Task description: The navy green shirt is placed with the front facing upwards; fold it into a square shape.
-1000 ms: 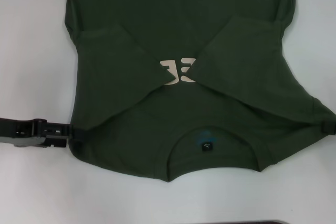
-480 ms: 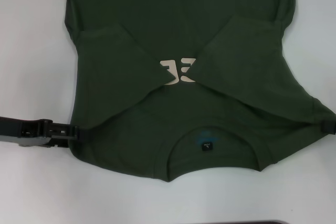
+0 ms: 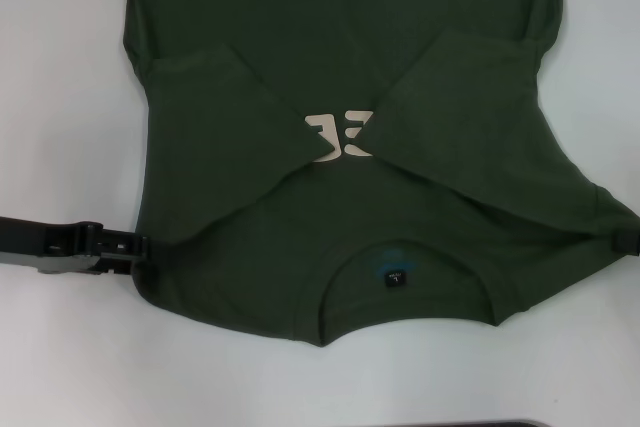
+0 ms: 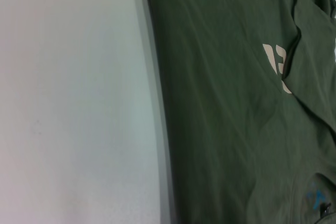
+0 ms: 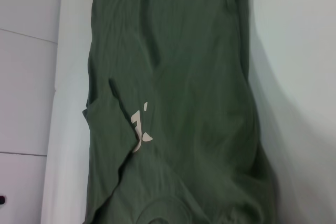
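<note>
The navy green shirt (image 3: pixel 300 217) lies flat on the white table, collar and dark neck label (image 3: pixel 397 278) toward me. Both sleeves are folded in over the chest, and only part of the cream letters (image 3: pixel 340 135) shows between them. My left gripper (image 3: pixel 140 247) lies low at the shirt's left edge, level with the shoulder. Only the tip of my right gripper (image 3: pixel 628 239) shows at the right border, where the shirt's shoulder corner runs out to a point. The left wrist view shows the shirt (image 4: pixel 226 103) and its letters (image 4: pixel 278 64); the right wrist view shows the shirt (image 5: pixel 194 77) too.
Bare white table (image 3: pixel 60 97) lies on both sides of the shirt and in front of the collar. A dark strip (image 3: pixel 480 424) runs along the near edge. The shirt's hem runs out of the head view at the far side.
My left gripper has slid a little to the right, up to the shirt's left edge. The shirt and the right gripper have not moved.
</note>
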